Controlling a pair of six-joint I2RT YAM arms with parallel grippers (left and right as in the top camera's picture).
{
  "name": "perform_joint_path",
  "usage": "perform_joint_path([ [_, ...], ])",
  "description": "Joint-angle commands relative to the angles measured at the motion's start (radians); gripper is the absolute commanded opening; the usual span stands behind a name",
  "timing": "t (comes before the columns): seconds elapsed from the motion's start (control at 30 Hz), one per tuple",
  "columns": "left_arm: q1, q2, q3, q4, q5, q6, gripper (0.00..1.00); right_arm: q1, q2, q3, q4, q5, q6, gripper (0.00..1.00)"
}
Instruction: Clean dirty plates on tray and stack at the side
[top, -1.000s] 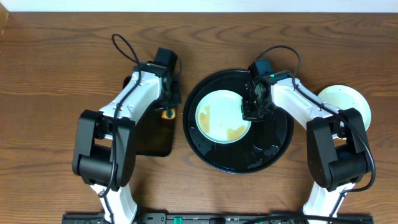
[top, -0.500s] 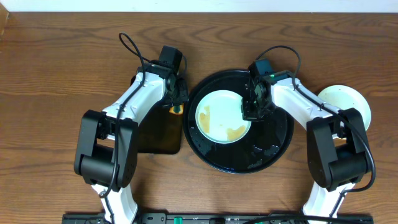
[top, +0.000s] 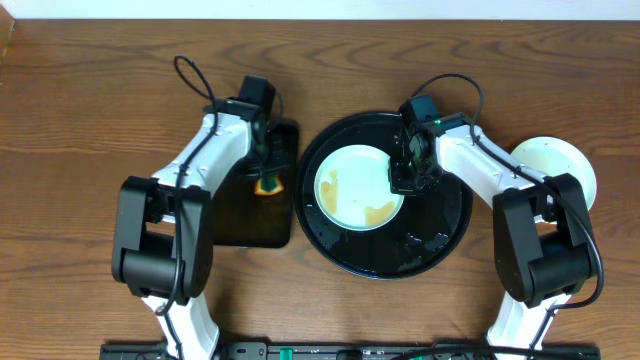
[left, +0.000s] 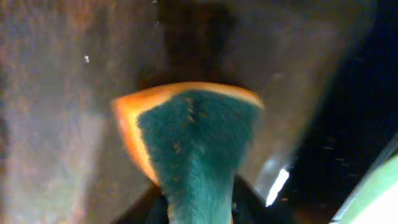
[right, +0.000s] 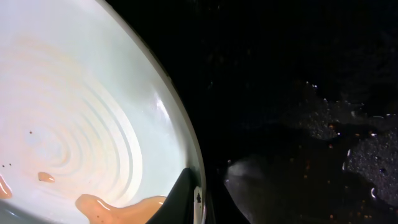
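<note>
Fingertips of the right gripper (top: 400, 182) pinch the right-hand rim of a pale mint-blue round plate (top: 356, 186). The right wrist view shows one dark finger (right: 185, 194) inside the rim and the other outside it, with the jaws nearly closed on the thin edge. Concentric ridges run across the plate's shallow bowl, and brown-yellow smears lie on its left side and along its lower edge. It sits flat, left of centre, in the large round glossy black tray (top: 445, 225), whose bare floor to the right carries scattered droplets (top: 418, 243) and specks. Beyond the tray's right rim, a second pale round plate (top: 560, 160) rests on the brown wooden table (top: 90, 110), partly covered by the right arm. On the other side, the left gripper (top: 266, 176) is opening around a green-and-orange sponge (top: 268, 187), seen close up in the left wrist view with the green scouring face towards the camera and an orange foam edge around it. The sponge hangs over the upper right part of the smaller rectangular black tray (top: 240, 215), just left of the round tray; I cannot tell whether it touches the surface.
</note>
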Motion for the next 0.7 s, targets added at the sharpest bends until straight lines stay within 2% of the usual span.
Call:
perform_joint_path([
  [0.0, 0.008, -0.005, -0.008, -0.021, -0.011, 0.016, 0.46, 0.004, 0.038, -0.033, -0.021, 0.048, -0.016, 0.04],
  [0.07, 0.008, -0.005, -0.008, -0.03, -0.011, 0.042, 0.61, 0.004, 0.038, -0.033, -0.02, 0.048, -0.016, 0.05],
  [0.1, 0.008, -0.008, -0.008, -0.037, -0.01, 0.053, 0.63, 0.004, 0.038, -0.033, -0.021, 0.048, -0.016, 0.05],
  [0.4, 0.008, -0.129, -0.008, -0.077, -0.011, 0.054, 0.67, 0.004, 0.039, -0.034, -0.017, 0.047, -0.016, 0.15],
  [0.43, 0.008, -0.144, -0.008, -0.089, -0.011, 0.054, 0.71, 0.004, 0.039, -0.034, -0.017, 0.047, -0.016, 0.17],
  [0.67, 0.008, -0.194, -0.008, -0.165, -0.015, 0.054, 0.73, 0.01, 0.039, -0.055, 0.005, 0.034, -0.015, 0.21],
])
